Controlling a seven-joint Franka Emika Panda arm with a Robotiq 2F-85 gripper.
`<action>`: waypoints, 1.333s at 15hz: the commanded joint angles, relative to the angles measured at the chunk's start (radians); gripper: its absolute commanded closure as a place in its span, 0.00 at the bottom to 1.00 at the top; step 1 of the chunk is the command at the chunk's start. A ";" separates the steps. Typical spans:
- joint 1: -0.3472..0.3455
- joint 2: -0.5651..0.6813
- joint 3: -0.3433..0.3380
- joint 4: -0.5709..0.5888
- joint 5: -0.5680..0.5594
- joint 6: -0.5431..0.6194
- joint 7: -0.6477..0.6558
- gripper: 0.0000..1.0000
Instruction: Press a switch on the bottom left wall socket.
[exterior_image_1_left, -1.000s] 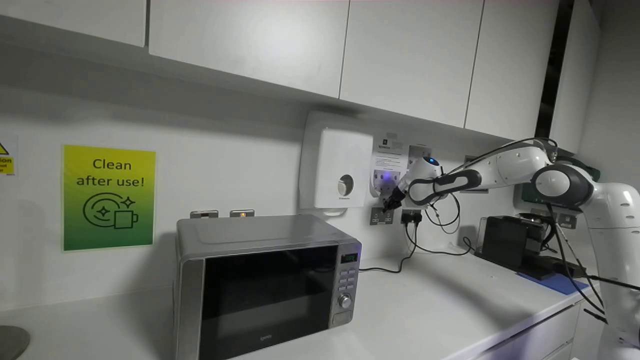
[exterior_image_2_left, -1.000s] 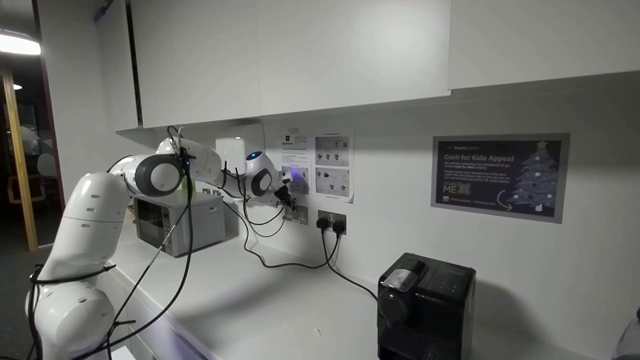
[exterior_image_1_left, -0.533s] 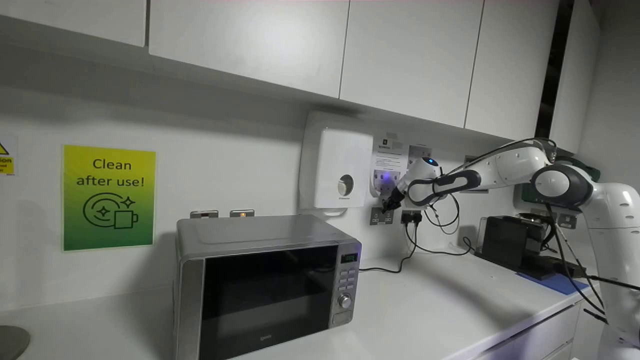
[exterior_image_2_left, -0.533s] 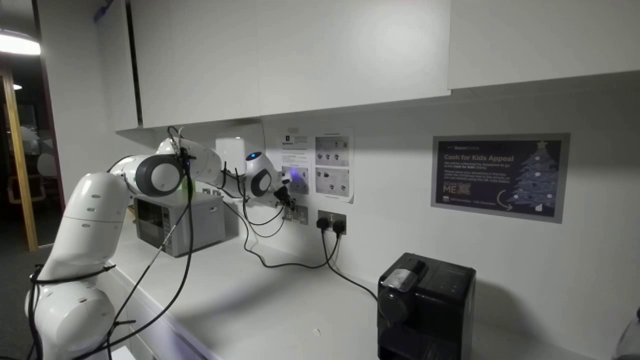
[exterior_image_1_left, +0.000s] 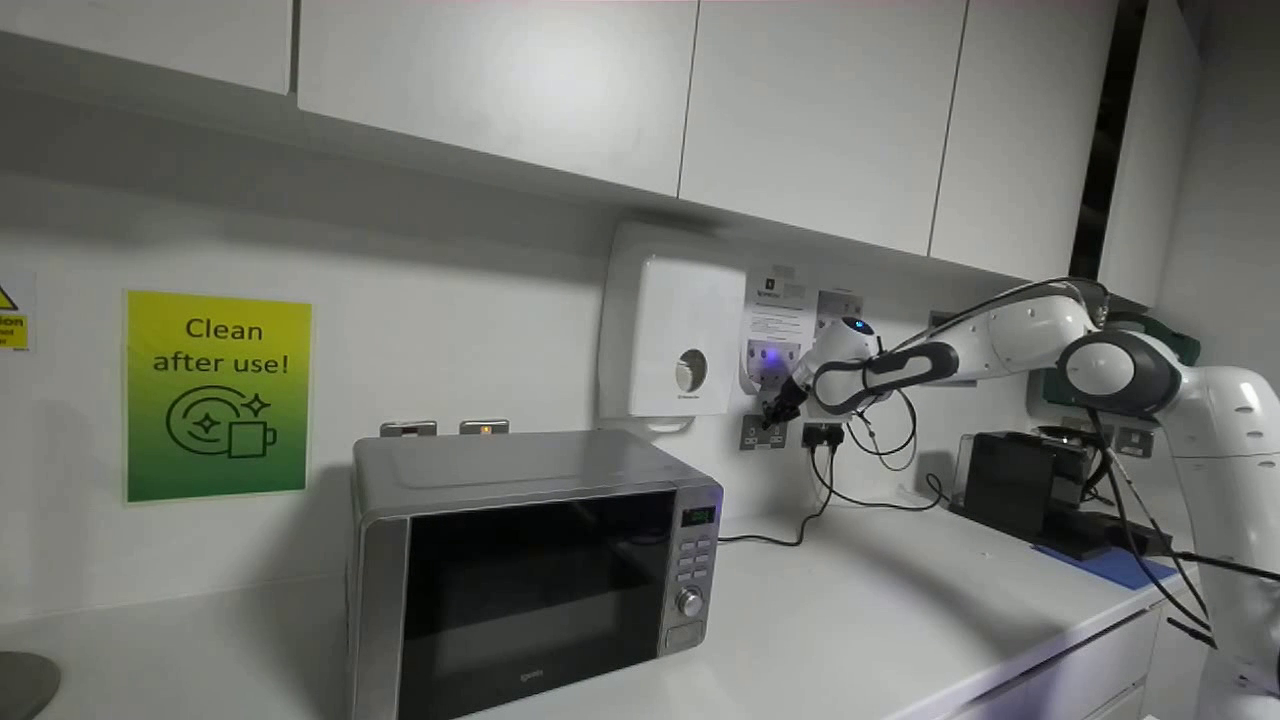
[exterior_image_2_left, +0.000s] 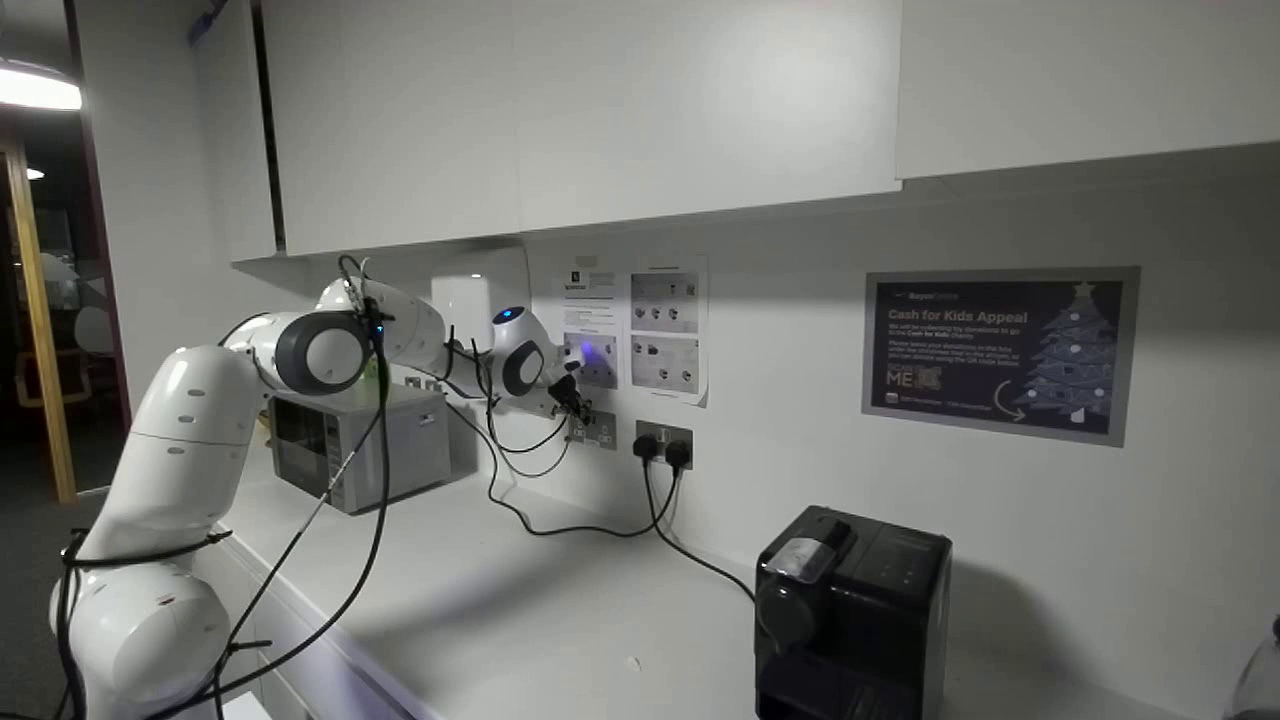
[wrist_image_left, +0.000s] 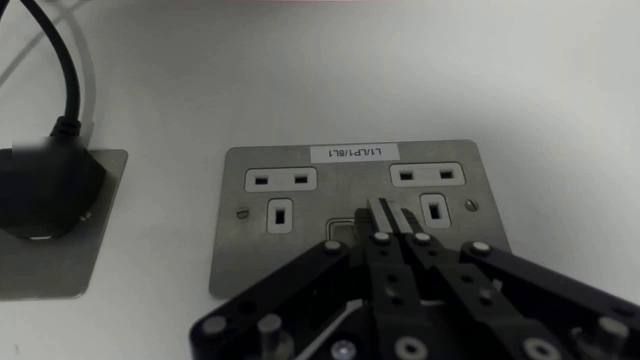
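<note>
The wall socket (wrist_image_left: 345, 187) is a grey metal double plate with white inserts and dark plug holes. It is upside down in the wrist view. It is the left of two plates below the posted sheets, and shows in both exterior views (exterior_image_1_left: 751, 437) (exterior_image_2_left: 604, 437). One square switch outline (wrist_image_left: 341, 230) shows beside the fingers, partly covered. The plate's lower right part in the wrist view is hidden behind the gripper. My gripper (wrist_image_left: 388, 204) is shut and empty, its tips in front of the plate between the two sets of holes. I cannot tell whether they touch it.
A second metal plate (wrist_image_left: 40, 275) holds black plugs (wrist_image_left: 45, 195) with cables beside the socket. A white dispenser (exterior_image_1_left: 690, 330) hangs on the wall beside the sheets. A microwave (exterior_image_1_left: 540, 590) and a coffee machine (exterior_image_2_left: 860, 600) stand on the counter. Cabinets (exterior_image_1_left: 820, 120) hang above.
The arm has shifted very slightly, and the gripper tips sit a little lower over the socket plate. Nothing else has visibly changed.
</note>
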 joint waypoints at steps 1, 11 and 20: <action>0.013 0.028 -0.016 0.048 -0.011 0.029 0.009 1.00; 0.015 0.031 -0.015 0.066 -0.007 0.034 0.014 1.00; 0.011 0.034 -0.015 0.083 -0.002 0.036 0.014 1.00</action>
